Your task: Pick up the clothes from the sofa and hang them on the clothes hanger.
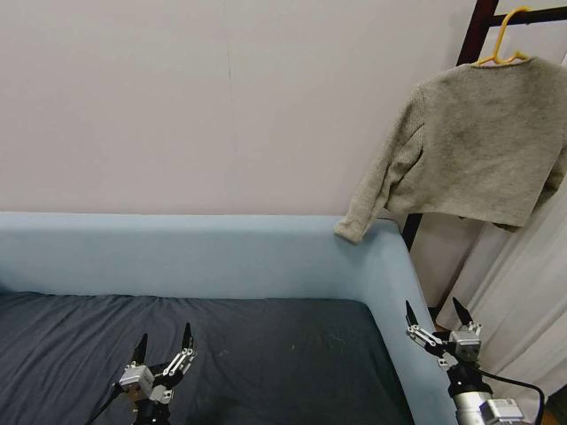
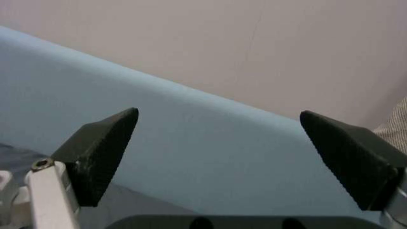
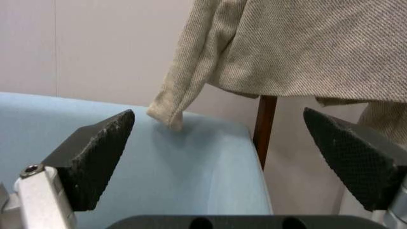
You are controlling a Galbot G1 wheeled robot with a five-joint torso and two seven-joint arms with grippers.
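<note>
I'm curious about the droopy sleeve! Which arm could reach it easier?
Probably the right. The right gripper is open beside the sofa's right end, below the sweater sleeve; the left gripper is farther, over the seat.

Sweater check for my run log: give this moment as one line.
sweater: hung on yellow hanger, cuff at sofa corner | left gripper: open, over sofa | right gripper: open, by sofa end

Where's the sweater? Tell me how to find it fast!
Find the light blue sofa, then look above its right end, where a dark wooden rack stands. The sweater hangs there on a yellow hanger; it is the only grey-beige knitted thing, one cuff reaching the sofa's corner.
</note>
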